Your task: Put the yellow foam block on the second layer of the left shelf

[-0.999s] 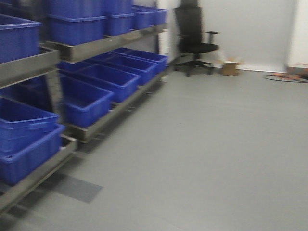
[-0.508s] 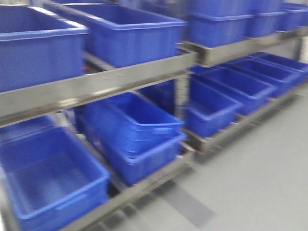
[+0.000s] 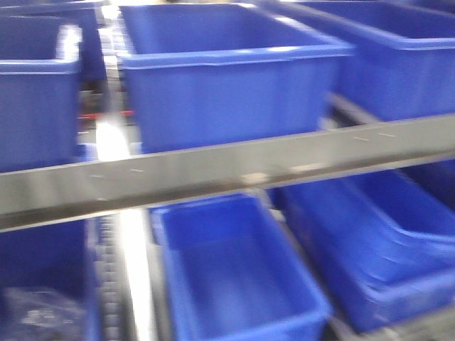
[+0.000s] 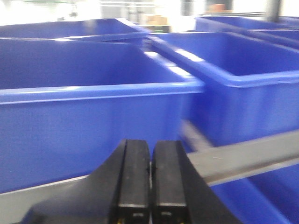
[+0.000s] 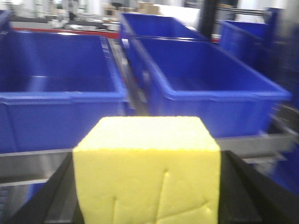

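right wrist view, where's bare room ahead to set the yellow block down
Both blue bins ahead look bare inside: the left bin and the right bin, each walled by its own rim. Between them only a narrow strip of shelf shows, likely too tight for the yellow foam block. The grey rail in front is just a thin ledge.

— Where's the yellow foam block (image 5: 147,170)?
— Lower centre of my right wrist view, filling part of it, clamped in my right claw (image 5: 147,196).
— How does it sit?
— Upright, pale top face showing, sharp-edged. The lemon front face carries a few thin creases.
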Controlling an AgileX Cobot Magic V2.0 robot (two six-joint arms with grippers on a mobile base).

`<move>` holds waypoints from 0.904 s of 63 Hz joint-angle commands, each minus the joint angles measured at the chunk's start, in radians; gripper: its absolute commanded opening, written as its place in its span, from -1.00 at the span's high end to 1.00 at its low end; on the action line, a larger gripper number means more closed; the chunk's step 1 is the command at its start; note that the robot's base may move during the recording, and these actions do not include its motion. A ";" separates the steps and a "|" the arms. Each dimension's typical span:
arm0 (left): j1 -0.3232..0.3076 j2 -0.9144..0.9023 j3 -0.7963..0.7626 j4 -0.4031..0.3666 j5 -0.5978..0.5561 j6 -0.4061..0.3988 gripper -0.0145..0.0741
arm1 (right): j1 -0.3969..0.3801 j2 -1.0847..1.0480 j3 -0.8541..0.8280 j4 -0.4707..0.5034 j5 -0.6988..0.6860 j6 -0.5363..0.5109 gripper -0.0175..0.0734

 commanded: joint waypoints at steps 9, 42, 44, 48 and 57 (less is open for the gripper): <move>-0.005 0.013 0.027 0.000 -0.083 -0.003 0.39 | 0.000 0.011 -0.028 0.000 -0.089 -0.010 -0.45; -0.005 0.013 0.027 -0.006 -0.083 -0.003 0.39 | 0.000 0.011 -0.028 0.000 -0.089 -0.010 -0.45; -0.005 0.013 0.027 -0.006 -0.083 -0.003 0.39 | 0.000 0.011 -0.028 0.000 -0.089 -0.010 -0.45; -0.005 0.013 0.027 -0.006 -0.083 -0.003 0.39 | 0.000 0.011 -0.028 0.000 -0.089 -0.010 -0.45; -0.005 0.013 0.027 -0.006 -0.083 -0.003 0.39 | 0.000 0.011 -0.028 0.000 -0.089 -0.010 -0.45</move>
